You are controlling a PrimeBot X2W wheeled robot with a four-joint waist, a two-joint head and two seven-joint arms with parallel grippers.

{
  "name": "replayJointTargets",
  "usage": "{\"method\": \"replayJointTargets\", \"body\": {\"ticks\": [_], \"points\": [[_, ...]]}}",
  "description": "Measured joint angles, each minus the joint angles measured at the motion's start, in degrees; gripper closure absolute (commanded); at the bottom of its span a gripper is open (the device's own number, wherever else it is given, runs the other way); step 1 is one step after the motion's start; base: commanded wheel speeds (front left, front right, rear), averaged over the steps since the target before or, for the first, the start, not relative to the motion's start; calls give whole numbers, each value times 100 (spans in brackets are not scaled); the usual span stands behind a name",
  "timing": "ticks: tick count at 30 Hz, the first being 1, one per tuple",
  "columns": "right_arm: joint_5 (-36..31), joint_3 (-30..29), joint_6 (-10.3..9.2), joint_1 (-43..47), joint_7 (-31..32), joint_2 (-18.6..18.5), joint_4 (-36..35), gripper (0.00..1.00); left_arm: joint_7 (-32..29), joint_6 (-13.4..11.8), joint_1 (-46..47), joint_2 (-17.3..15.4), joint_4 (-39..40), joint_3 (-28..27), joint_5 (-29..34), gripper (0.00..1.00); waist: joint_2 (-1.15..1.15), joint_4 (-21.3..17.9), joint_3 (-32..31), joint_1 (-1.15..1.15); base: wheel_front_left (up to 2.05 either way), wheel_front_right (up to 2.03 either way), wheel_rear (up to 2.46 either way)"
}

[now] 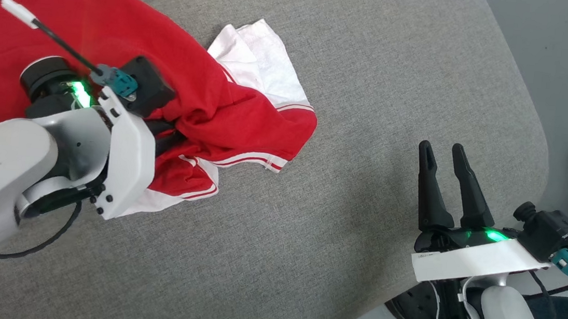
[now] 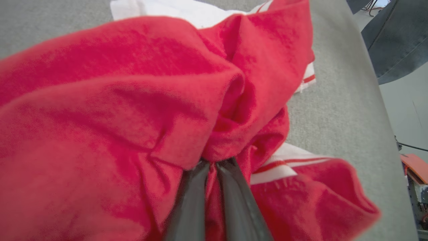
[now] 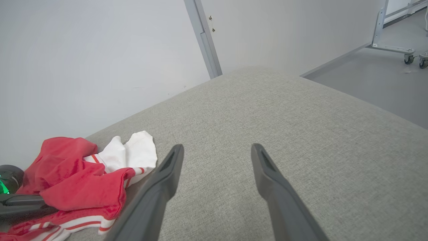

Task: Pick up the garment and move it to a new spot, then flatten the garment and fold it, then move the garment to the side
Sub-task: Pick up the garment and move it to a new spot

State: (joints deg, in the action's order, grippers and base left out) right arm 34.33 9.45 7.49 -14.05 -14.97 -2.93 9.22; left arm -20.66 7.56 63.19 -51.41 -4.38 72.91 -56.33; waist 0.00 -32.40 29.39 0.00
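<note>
Left gripper (image 2: 212, 164) clamped on crumpled thin red shirt (image 1: 134, 35), white sleeve and striped trim, lying left on grey woven cushion (image 1: 362, 214) with rounded corner. Right gripper (image 1: 446, 151) fingers apart, hovering right. Pale wall (image 3: 83, 50), grey floor (image 3: 367, 77).

No writing or number was legible anywhere: the garment (image 1: 145, 26) showed plain red and white folds (striped trim only).

Crumpled red garment (image 1: 117, 49) with white, red-striped trim, bunched on grey cushion, seemingly partly lifted.
</note>
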Motion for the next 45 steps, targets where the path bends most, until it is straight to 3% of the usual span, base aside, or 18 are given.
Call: {"method": "replayJointTargets", "body": {"ticks": [6, 7, 8, 10, 12, 13, 23, 27, 30, 37, 45], "points": [[-2, 30, 0, -35, 0, 0, -20, 0, -147, 1, -17, 160, -82, -31, 231, 100, 0, 13, 43, 0, 0, 0, 0], [-9, 8, 0, -46, -1, 0, -22, 0, -73, 1, -16, 193, -118, -25, 221, 94, 0, 35, 37, 0, 0, 0, 0], [-44, -10, 0, -51, 0, 1, -19, 0, 36, 1, -13, 220, -156, -11, 213, 75, 0, 62, 22, 0, 0, 0, 0], [-134, -73, 0, -52, 0, 2, 0, 0, 311, 1, -9, 269, -233, 22, 179, 51, 0, 142, -24, 0, 0, 0, 0], [-259, -165, 0, -47, 0, 2, 44, 0, 719, 1, 4, 314, -347, 42, 59, 10, 0, 249, -100, 0, 0, 0, 0], [-337, -210, 0, -44, 0, 1, 66, 0, 902, 0, 12, 323, -389, 42, 13, 0, 0, 320, -145, 0, 0, 0, 0], [-1408, -793, 0, 84, -1, 5, 403, 0, 3208, 0, -558, 657, -914, 25, -753, 0, 0, 1278, -775, 0, 0, 0, 0], [-1791, -1038, 0, 166, 0, 4, 509, 0, 3544, -1, -1266, 987, -1532, -324, -1085, 0, 0, 1722, -1068, 0, 0, 0, 0], [-2026, -1221, 0, 235, -1, 5, 616, 0, 3557, -10, -1933, 1390, -1959, -1121, -1115, 0, 0, 2080, -1281, 0, 0, 0, 0], [-2258, -1577, 0, 674, -1, 7, 826, 0, 3557, -51, -3235, 2150, -2616, -2485, -413, 0, 0, 2856, -1698, 0, 0, 0, 0], [-2377, -1804, 0, 1084, 0, 3, 878, 0, 3559, -33, -4803, 2582, -2464, -4513, 925, 0, 0, 3572, -2356, 0, 0, 0, 0]]}}
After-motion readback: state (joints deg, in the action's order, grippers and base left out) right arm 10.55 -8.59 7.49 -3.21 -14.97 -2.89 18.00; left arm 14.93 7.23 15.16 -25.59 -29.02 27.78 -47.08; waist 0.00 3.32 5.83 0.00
